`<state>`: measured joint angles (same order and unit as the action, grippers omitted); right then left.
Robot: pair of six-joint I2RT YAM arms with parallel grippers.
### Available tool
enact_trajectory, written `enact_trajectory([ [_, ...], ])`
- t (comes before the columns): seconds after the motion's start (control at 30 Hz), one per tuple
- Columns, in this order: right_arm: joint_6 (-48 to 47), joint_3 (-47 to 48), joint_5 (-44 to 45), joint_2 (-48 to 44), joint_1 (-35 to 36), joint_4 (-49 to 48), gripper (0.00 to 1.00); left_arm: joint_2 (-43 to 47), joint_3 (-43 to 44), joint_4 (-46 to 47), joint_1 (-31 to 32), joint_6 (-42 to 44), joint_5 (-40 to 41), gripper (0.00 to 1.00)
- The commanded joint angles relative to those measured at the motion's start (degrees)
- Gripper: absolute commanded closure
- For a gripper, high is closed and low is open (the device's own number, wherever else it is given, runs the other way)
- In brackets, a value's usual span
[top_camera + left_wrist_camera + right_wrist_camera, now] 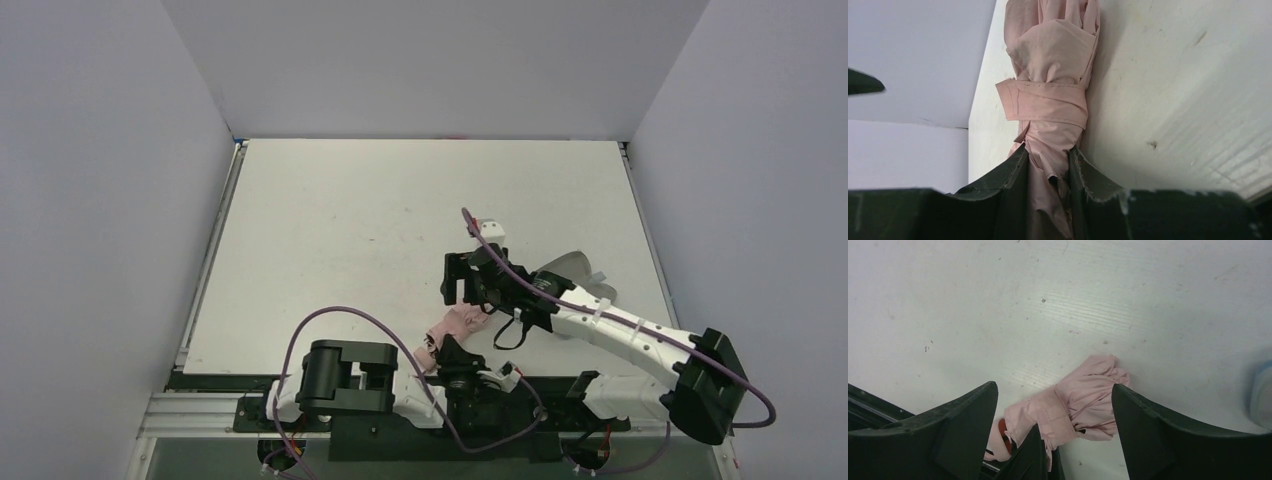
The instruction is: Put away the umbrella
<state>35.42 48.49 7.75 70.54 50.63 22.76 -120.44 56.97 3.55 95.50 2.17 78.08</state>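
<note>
Reaching low over the near edge of the table (350,220), we are clenching our left gripper (1048,156) around the strapped umbrella (1048,95); our right gripper (1054,390) is hovering above it, jaws released. Its near end is sticking out to the left of our left fingers (1008,180).

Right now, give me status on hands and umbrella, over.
Left hand shut on umbrella. Right hand open over it. Blue case apart, not blocking.

Far table (350,220) open; umbrella (1048,100), left hand (1048,165), right hand (1054,395) crowd near edge.
</note>
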Motion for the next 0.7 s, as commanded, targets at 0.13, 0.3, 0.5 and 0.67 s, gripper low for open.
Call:
enact_trajectory([
  [0.13, 9.83, -7.86, 0.53, -13.4, -9.26, 3.6, 0.18, 1.96, 4.41, -8.9, -2.24, -8.8, -17.93, 0.28],
  [0.3, 13.63, -10.31, 1.25, -18.14, -11.37, 6.7, 0.16, 7.11, 5.36, -10.0, -2.5, -9.43, -22.45, 0.05],
  [0.5, 18.9, -12.33, 2.76, -23.22, -12.53, 9.09, 0.15, 15.35, 3.96, -11.56, -2.56, -9.36, -28.29, 0.03],
  [0.67, 20.73, -12.6, 3.31, -26.55, -12.98, 10.21, 0.14, 22.92, 0.18, -12.78, -2.56, -10.4, -32.86, 0.03],
])
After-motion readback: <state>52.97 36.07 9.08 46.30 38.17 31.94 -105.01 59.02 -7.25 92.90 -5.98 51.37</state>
